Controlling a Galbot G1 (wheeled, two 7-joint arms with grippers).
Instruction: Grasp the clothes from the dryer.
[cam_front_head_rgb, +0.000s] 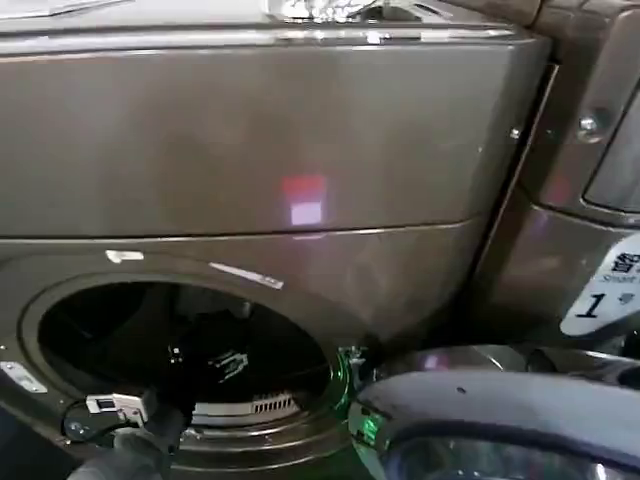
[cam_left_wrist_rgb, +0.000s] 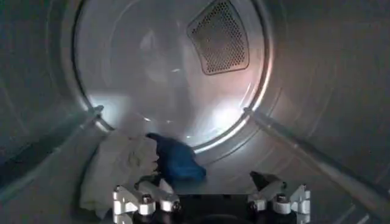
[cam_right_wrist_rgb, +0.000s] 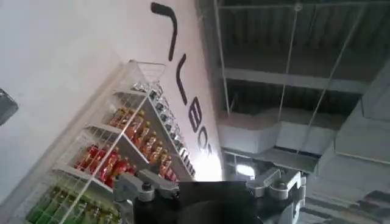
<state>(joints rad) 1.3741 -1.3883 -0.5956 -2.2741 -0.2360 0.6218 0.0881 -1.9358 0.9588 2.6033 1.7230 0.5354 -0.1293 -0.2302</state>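
Note:
The dryer (cam_front_head_rgb: 250, 150) is a brown-grey front loader, and its round porthole (cam_front_head_rgb: 190, 350) stands open. My left arm (cam_front_head_rgb: 125, 420) reaches in through the porthole's lower left. Inside the drum (cam_left_wrist_rgb: 317, 91) a pale grey garment (cam_left_wrist_rgb: 113, 167) lies crumpled on the floor. A smaller dark blue one (cam_left_wrist_rgb: 177, 159) lies against its side. My left gripper (cam_left_wrist_rgb: 204, 182) is open just short of the blue garment, nothing between its fingers. My right gripper (cam_right_wrist_rgb: 210, 185) is raised away from the dryer, pointing up at the room's ceiling.
The silver-rimmed glass door (cam_front_head_rgb: 500, 420) hangs open at the lower right, close to the porthole. A white sticker with a 1 (cam_front_head_rgb: 610, 290) is on the panel to the right. A perforated vent (cam_left_wrist_rgb: 219, 36) sits in the drum's back wall. A shelf of bottles (cam_right_wrist_rgb: 116, 158) stands against a white wall.

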